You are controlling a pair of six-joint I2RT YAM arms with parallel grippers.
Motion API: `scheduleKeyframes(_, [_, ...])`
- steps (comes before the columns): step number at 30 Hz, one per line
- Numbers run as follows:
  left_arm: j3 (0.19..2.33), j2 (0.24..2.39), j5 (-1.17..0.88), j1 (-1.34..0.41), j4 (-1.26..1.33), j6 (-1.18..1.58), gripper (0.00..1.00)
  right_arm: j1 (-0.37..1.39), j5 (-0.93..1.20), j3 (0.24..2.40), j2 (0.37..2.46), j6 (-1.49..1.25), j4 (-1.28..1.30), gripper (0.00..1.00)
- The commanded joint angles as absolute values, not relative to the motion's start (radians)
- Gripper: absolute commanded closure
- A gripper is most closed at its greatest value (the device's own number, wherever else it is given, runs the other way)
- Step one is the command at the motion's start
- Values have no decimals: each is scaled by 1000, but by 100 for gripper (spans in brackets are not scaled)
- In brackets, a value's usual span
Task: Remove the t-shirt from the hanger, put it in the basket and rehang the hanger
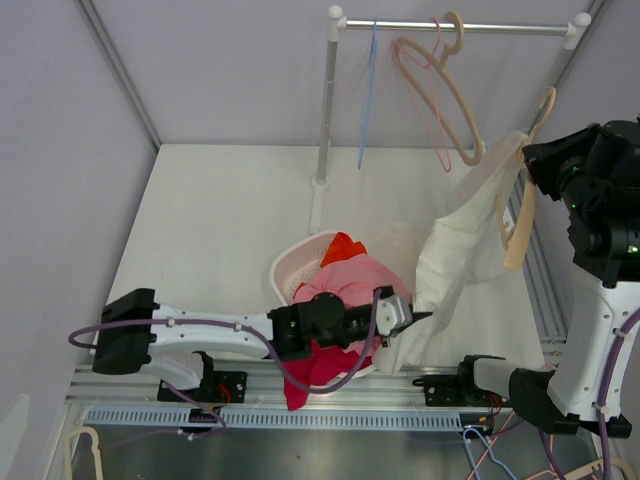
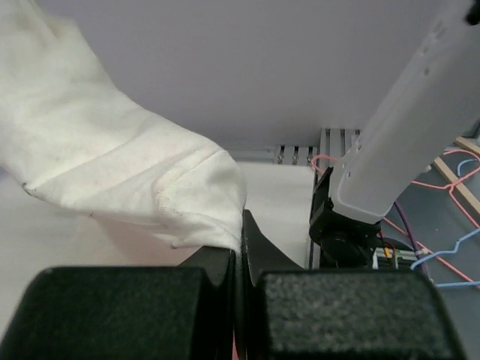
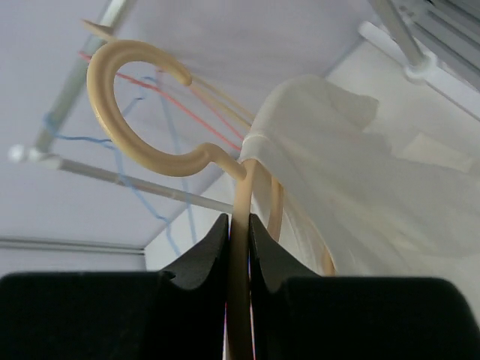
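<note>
T-shirt (image 1: 455, 250), white, hangs between the two arms over the right side of the table (image 1: 220, 220). Its top is draped on the beige hanger (image 1: 517, 235) and its hem is drawn down and left beside the laundry basket (image 1: 283, 265) (heaped with pink and red clothes (image 1: 350, 282)). The overhead view shows that whole span; only the left wrist camera shows the left gripper (image 2: 240, 251) clenched on a fold of the hem, and only the right wrist camera shows the right gripper (image 3: 238, 229) pinching the hanger's stem just under its hook.
</note>
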State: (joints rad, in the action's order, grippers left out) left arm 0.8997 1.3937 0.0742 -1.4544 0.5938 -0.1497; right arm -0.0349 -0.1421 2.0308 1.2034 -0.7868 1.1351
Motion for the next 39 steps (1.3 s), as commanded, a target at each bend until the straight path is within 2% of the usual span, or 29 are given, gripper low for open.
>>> scheduleKeyframes(1, [1107,1491,16,-1355,445,58,99,-44,24,2254,1245,-733,1123,100])
scheduleKeyframes(3, [1169,1538,-66,-1295,310,191,99,-41,99,2237,1233,-721,1121,100])
scheduleKeyframes(6, [1380,1574,-149,-1200,123,294,99,-32,161,2114,1146,-694,1102,100])
scheduleKeyframes(7, [1409,1577,-161,-1194,86,299,99,-31,198,2017,1068,-665,1027,100])
scheduleKeyframes(10, [1575,1595,-123,-1187,-70,285,99,-31,216,1908,961,-560,931,100])
scheduleKeyframes(14, [1910,1678,-107,-1146,-256,278,99,-32,233,2035,975,-511,1064,100])
scheduleKeyframes(19, [2201,1761,-89,-1129,-431,249,99,-32,261,2111,991,-518,1160,100])
scheduleKeyframes(21, [2270,1770,-119,-1129,-454,238,99,-32,232,2102,968,-506,1155,100])
scheduleKeyframes(26, [2247,1671,-305,-1150,-364,229,99,-32,37,1947,919,-442,1017,100])
scheduleKeyframes(28, [2249,1615,-417,-1163,-325,212,99,-32,2,1870,925,-443,933,100])
scheduleKeyframes(31, [2201,1542,-685,-1158,-128,190,99,-32,-34,1778,933,-466,821,100])
scheduleKeyframes(34, [2265,1529,-742,-1157,-126,125,99,-34,-38,1695,924,-502,686,100])
scheduleKeyframes(37, [2419,1520,-712,-1157,-202,34,99,-34,-48,1628,923,-511,601,100])
scheduleKeyframes(39, [2433,1493,-664,-1157,-222,-38,99,-34,-55,1631,949,-506,588,100])
